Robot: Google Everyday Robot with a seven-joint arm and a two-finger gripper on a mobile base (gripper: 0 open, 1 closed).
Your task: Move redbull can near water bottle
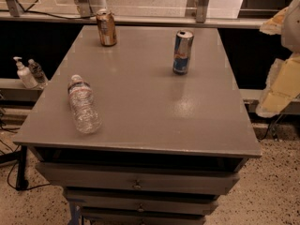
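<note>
Two cans: redbull can [183, 52] upright, back right (easy side grasp, I judge); brown-gold can [106, 28] back left.
Water bottle [84, 104]: lying front left, well apart.
My gripper [280, 86]: at right edge; open.

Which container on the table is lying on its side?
The water bottle, front left; the redbull can and brown can stand upright. The gripper is partly in view; arm at right edge.
</note>
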